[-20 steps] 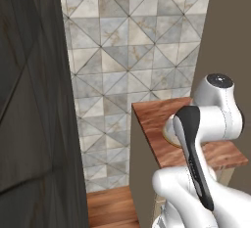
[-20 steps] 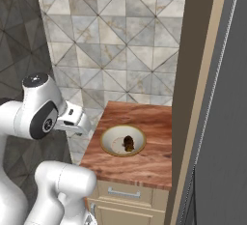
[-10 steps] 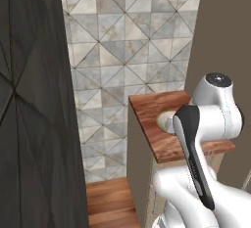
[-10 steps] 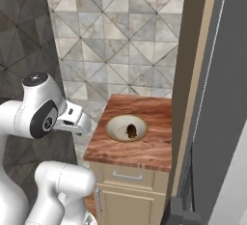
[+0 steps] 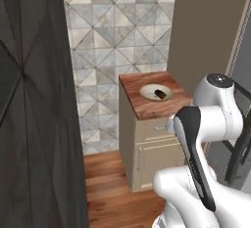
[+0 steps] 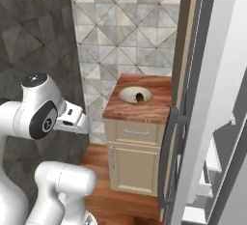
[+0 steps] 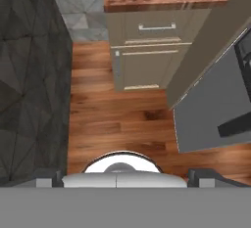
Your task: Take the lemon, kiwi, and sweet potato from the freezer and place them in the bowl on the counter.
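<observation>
- Left base view: the bowl [image 5: 156, 92] is sitting around the middle of the tabletop [image 5: 147, 105], a bit toward the back edge, with a small dark lump [image 5: 160, 94] lying in it. I can't tell if that's the kiwi or the sweet potato. The arm is folding up well short of the cabinet, so I'd guess at least the lemon is waiting to be fetched.
- Right base view: the freezer door [image 6: 205, 98] is hanging open just beside the tabletop's right edge, its dark bar handle [image 6: 166, 156] sticking out toward the robot. White shelves [image 6: 212, 163] are showing behind it, but I can't make out any fruit there. Big risk in my opinion: the elbow clipping that door or handle while swinging toward the shelves.
- Hand view: the camera is pointing down at the wood floor [image 7: 122, 124] and the cabinet drawers [image 7: 154, 29], and the fingertips are barely peeking at the bottom corners, so the jaws are spread wide and carrying nothing. Another worry is a round lemon rolling off the shelf if it's nudged.
</observation>
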